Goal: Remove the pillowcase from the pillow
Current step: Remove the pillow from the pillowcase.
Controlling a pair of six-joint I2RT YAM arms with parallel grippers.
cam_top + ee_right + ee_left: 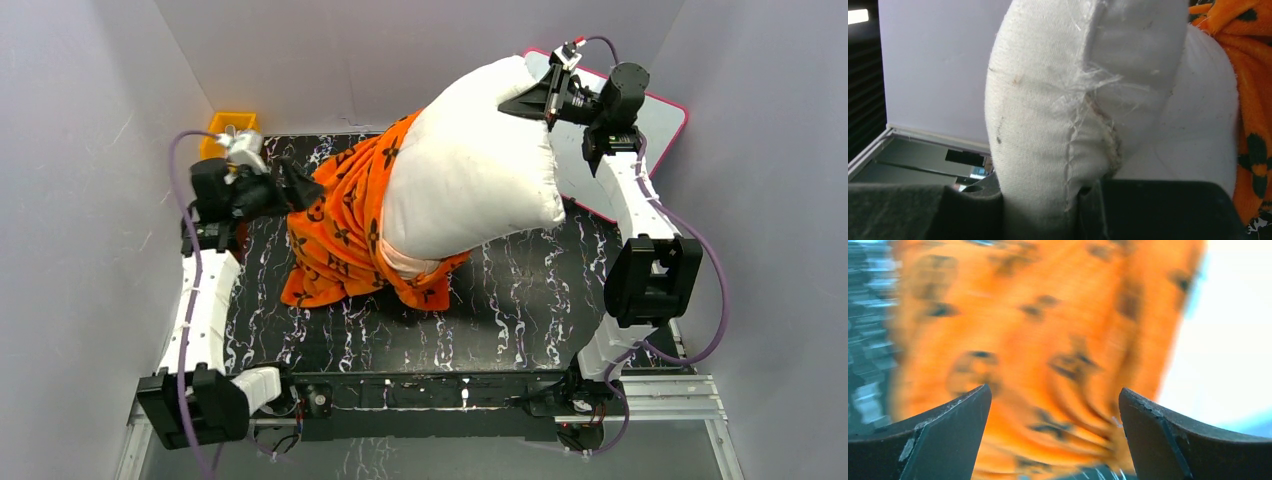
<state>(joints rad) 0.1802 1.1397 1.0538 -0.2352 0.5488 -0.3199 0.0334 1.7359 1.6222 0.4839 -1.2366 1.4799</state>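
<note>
The white pillow (470, 170) is lifted up at the back right, its bare upper half out of the orange pillowcase (345, 230), which bunches around its lower end on the table. My right gripper (545, 98) is shut on the pillow's top corner; the right wrist view shows the seamed corner (1058, 130) pinched between the jaws. My left gripper (305, 185) is open at the pillowcase's left edge. In the blurred left wrist view the orange fabric (1048, 350) fills the space beyond the wide-apart fingertips (960, 425), nothing pinched between them.
A black marbled mat (520, 300) covers the table. A pink-framed whiteboard (660, 120) lies at the back right under the right arm. A yellow bin (232, 125) sits at the back left corner. Grey walls enclose the three far sides.
</note>
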